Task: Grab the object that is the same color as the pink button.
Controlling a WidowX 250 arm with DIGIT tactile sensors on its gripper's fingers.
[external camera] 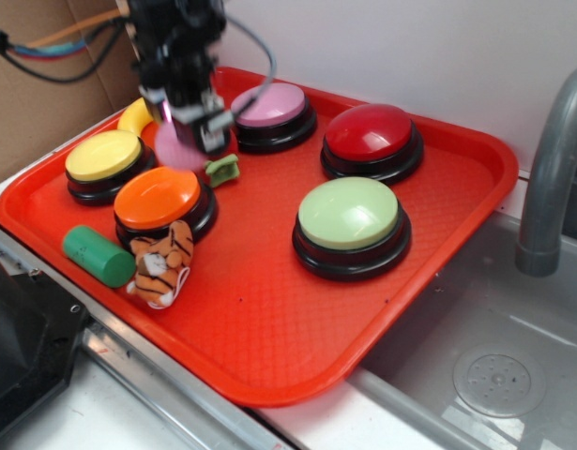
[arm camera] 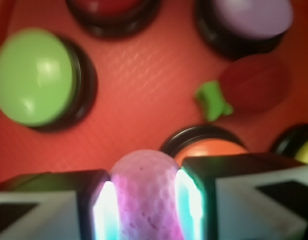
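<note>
The object, a small light-pink dimpled ball (arm camera: 146,195), sits squeezed between my gripper's (arm camera: 146,210) two fingers; the gripper is shut on it. In the exterior view the ball (external camera: 174,150) hangs under the gripper (external camera: 187,141), between the yellow and pink buttons at the tray's back left. The pink button (external camera: 271,105), pale lilac-pink on a black base, stands just right of the gripper; in the wrist view the pink button (arm camera: 254,17) is at the top right.
On the red tray (external camera: 269,337) stand a yellow button (external camera: 103,157), orange button (external camera: 159,199), green button (external camera: 349,216) and dark red button (external camera: 370,133). A green cylinder (external camera: 98,255), tiger plush (external camera: 161,264) and small green piece (external camera: 222,170) lie nearby. A faucet (external camera: 551,178) rises on the right.
</note>
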